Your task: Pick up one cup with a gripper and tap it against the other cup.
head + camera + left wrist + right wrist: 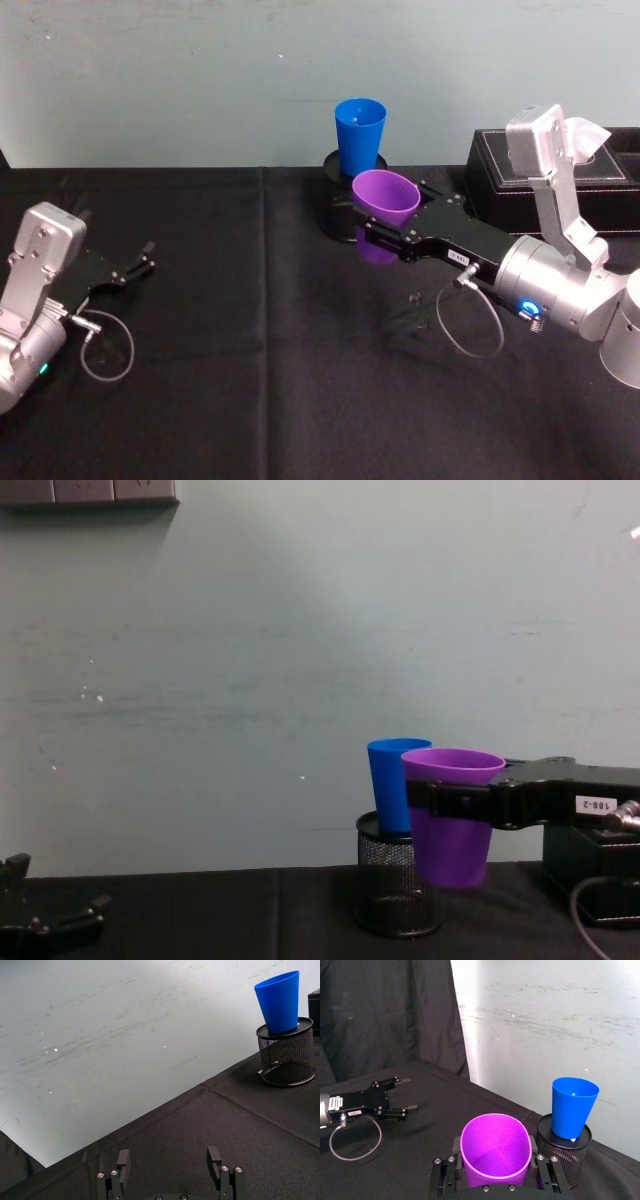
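Note:
My right gripper (390, 213) is shut on the purple cup (385, 200), holding it upright above the black cloth. The black fingers (536, 1150) clamp its sides below the rim (495, 1147). The blue cup (359, 135) stands upright on an upturned black mesh pen holder (338, 165) at the back of the table. The purple cup (450, 820) hangs just in front of and beside the blue cup (388, 780). In the right wrist view a narrow gap shows between it and the blue cup (574, 1107). My left gripper (143, 258) rests open at the table's left.
A black box (600, 170) stands at the back right, behind my right arm. The mesh holder (287, 1052) sits close to the pale wall. Black cloth (270, 330) covers the table between the two arms.

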